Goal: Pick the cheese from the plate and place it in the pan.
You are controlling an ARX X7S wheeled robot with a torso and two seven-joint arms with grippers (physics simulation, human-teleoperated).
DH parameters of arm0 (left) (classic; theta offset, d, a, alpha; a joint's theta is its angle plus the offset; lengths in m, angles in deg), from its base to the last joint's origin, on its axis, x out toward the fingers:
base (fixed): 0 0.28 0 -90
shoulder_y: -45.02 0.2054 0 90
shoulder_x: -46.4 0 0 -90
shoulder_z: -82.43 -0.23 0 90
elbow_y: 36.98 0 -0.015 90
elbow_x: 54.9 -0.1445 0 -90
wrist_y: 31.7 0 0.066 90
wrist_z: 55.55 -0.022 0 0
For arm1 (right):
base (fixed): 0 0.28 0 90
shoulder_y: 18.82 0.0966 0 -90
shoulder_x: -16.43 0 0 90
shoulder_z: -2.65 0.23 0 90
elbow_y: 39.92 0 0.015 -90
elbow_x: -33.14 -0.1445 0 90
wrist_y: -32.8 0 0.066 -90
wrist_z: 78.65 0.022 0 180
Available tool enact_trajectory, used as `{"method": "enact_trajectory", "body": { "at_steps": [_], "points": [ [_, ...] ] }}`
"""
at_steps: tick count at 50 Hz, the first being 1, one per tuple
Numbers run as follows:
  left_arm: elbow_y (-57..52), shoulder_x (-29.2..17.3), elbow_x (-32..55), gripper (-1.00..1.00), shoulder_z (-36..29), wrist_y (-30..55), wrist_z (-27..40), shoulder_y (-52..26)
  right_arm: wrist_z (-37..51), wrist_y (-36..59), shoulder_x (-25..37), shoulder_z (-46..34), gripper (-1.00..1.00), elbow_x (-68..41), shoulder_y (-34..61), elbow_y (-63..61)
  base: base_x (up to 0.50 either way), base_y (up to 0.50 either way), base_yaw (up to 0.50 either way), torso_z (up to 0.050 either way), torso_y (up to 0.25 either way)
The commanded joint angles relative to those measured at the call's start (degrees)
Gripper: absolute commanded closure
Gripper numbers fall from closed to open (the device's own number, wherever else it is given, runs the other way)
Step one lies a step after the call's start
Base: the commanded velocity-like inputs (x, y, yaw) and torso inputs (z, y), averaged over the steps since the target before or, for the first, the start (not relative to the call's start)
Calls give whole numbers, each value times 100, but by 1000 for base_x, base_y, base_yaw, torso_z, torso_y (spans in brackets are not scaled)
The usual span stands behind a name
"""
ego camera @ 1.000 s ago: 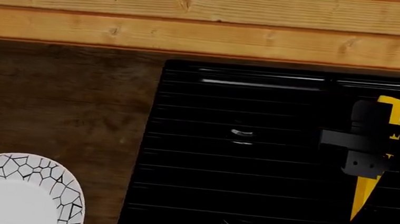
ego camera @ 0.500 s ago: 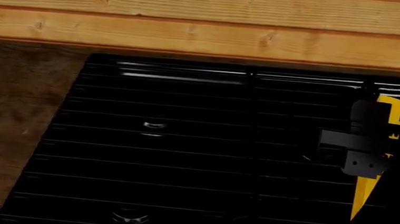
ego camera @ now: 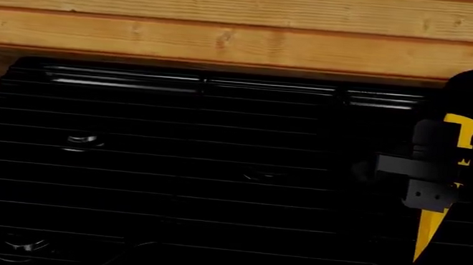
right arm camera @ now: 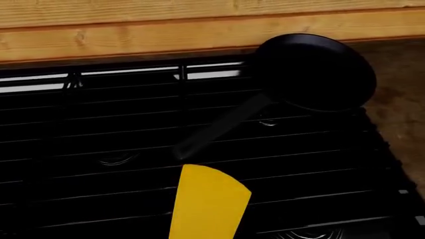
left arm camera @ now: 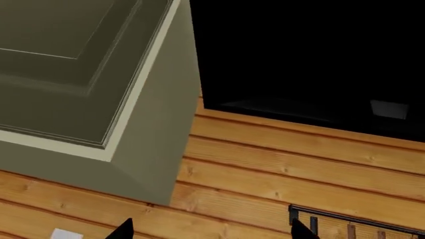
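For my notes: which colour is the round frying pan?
Matte black frying pan, clearest in the right wrist view.

Yellow cheese [right arm camera: 207, 204], matte black pan [right arm camera: 312, 69]

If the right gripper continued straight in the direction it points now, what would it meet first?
Probably the pan's handle, which lies just beyond the tip of the cheese held in the right gripper. The pan sits further along. Depth is uncertain, so it might pass above.

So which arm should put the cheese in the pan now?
The right one. Its gripper already holds the cheese over the stove, and the pan lies just ahead. The left wrist view shows only a cabinet and planks.
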Motion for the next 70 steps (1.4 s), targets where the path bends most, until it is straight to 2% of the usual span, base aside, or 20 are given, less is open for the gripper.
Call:
{"method": "enact_trajectory", "body": {
  "at_steps": [1, 26, 56, 63, 70],
  "points": [
    [4, -9, -1, -100, -6, -14, 3, 2, -72, 65, -29, -8, 100, 52, 21, 30, 0, -500, 0, 0, 0],
    [16, -41, 32, -100, -4, -39, 18, 22, -198, 43, -37, -17, 100, 152, -15, 9, 0, -471, 0, 0, 0],
    [-21, -110, 76, -100, 35, -82, 65, 53, -294, 61, -121, -38, 100, 236, 25, 93, 0, -122, 0, 0, 0],
    [-1, -95, 64, -100, 5, -98, 59, 60, -442, 251, -385, -36, 100, 401, 247, 422, 0, 1, 0, 0, 0],
    [-14, -131, 52, -100, -12, -72, 101, 3, -1051, 723, -1056, -81, 100, 1121, 746, 1391, 0, 0, 0, 0, 0]
  ]
}}
